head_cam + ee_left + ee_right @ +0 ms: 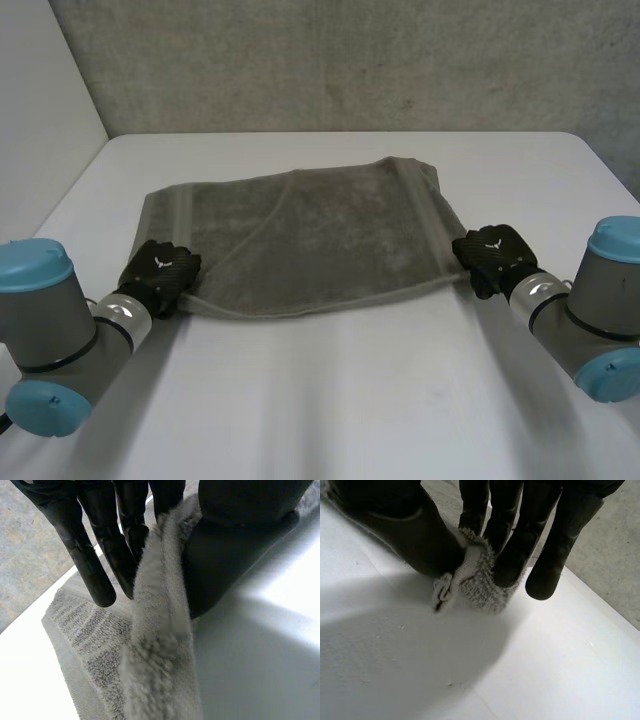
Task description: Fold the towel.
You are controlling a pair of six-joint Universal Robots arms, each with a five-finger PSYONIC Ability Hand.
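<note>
White table (330,400) carries fluffy, rumpled grey towel (320,240).

The towel (320,235) is a grey-brown terry cloth with a flat woven band near each short end. It lies spread wide across the middle of the frame, its far edge climbing toward the upper right. A soft diagonal crease runs from the top centre down to the lower left, and both near corners are gathered up, bunched into thick, fuzzy folds.
</note>
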